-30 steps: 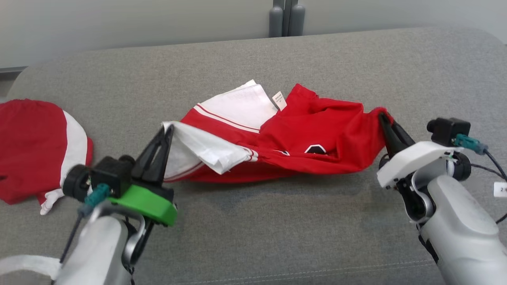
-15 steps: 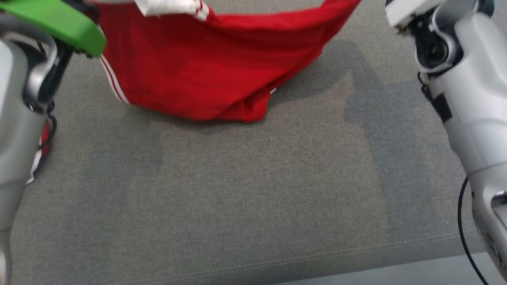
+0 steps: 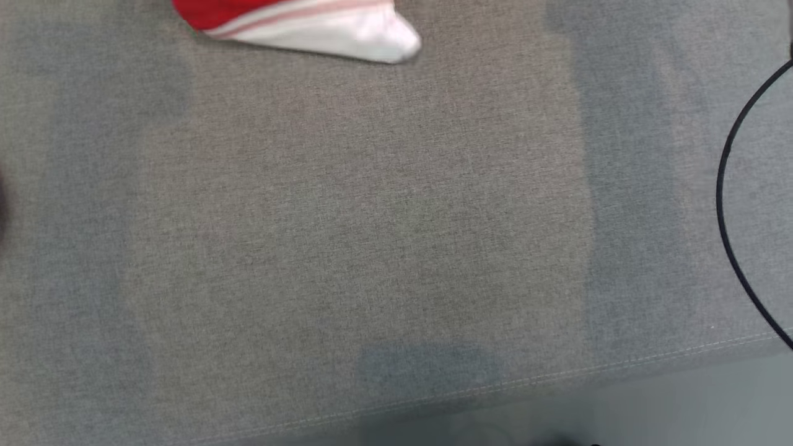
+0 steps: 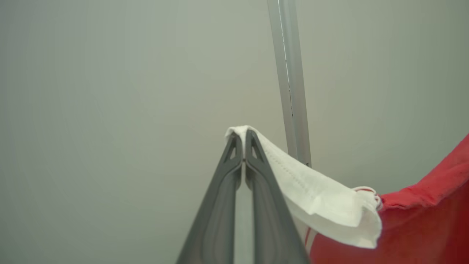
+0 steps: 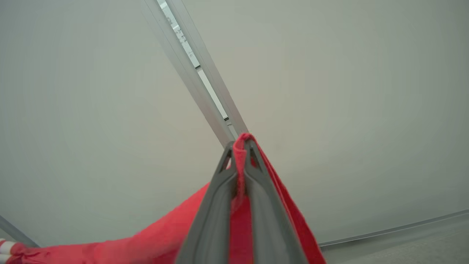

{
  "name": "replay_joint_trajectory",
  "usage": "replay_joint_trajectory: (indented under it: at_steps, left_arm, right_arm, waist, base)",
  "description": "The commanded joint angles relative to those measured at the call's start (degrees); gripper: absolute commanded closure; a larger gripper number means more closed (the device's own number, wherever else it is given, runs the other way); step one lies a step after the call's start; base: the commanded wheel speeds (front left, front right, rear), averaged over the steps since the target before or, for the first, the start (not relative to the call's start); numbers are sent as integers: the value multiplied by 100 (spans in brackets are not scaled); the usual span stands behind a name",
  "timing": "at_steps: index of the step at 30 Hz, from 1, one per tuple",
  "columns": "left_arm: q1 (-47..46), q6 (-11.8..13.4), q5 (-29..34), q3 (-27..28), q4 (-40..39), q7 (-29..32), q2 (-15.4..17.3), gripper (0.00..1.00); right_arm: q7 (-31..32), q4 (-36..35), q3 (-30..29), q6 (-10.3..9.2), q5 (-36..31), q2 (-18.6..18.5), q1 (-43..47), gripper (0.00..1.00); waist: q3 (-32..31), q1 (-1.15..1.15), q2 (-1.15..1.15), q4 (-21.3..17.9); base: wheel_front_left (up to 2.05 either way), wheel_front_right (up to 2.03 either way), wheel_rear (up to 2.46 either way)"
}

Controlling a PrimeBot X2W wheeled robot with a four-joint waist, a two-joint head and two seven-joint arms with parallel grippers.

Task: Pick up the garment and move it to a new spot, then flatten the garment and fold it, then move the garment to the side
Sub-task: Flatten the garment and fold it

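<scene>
- Garment (image 3: pixel 297 28) hangs at eleven o'clock in head view, over grey upholstery (image 3: pixel 372 217).
- Left pincer (image 4: pixel 243 139) clamps its white edge (image 4: pixel 318 194); right pincer (image 5: pixel 242 146) clamps its red edge (image 5: pixel 282 209).
- Recommendation: lower with cloth taut, grips level.

On my left wrist feed I see the left gripper (image 4: pixel 244 141) as two long, smooth fingers (image 4: pixel 216 220) of dark grey plastic, broad at the bottom edge and narrowing to slim tips, each with a small triangular cut-out just below the tip and a shallow hollow running down its face. The right gripper (image 5: pixel 240 148) on my other wrist feed has jaws of the same make: matte dark grey, tapered, with the same little triangular windows near the ends. On the head feed a thin black cable (image 3: pixel 718 192) curves in a smooth arc along the right edge.
</scene>
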Motion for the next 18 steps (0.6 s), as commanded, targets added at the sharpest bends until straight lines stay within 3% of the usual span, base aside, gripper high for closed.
replay_joint_trajectory:
  at_steps: [1, 5, 9, 18]
  left_arm:
    - [-221, -7, -14, 3, 141, -51, -30, 100]
    - [-838, -7, -5, 24, 645, -210, -158, 100]
    - [-1290, 86, 24, 127, 888, -741, -356, 100]
    - [-1244, 8, -90, -23, 1389, -981, -577, 100]
  right_arm:
    - [-116, 95, -61, 1, -48, 39, -170, 100]
    - [-301, 349, -150, 1, -295, 62, -611, 100]
    - [-440, 396, -260, 1, -476, 12, -987, 100]
    - [-491, 424, -279, 1, -786, -27, -974, 100]
  waist:
    - [-133, -2, 0, -84]
    - [-135, -2, 0, -118]
    - [-23, -2, 0, -34]
    - [410, -2, 0, 62]
  base:
    - [0, 0, 0]
    - [0, 0, 0]
    - [0, 0, 0]
    - [0, 0, 0]
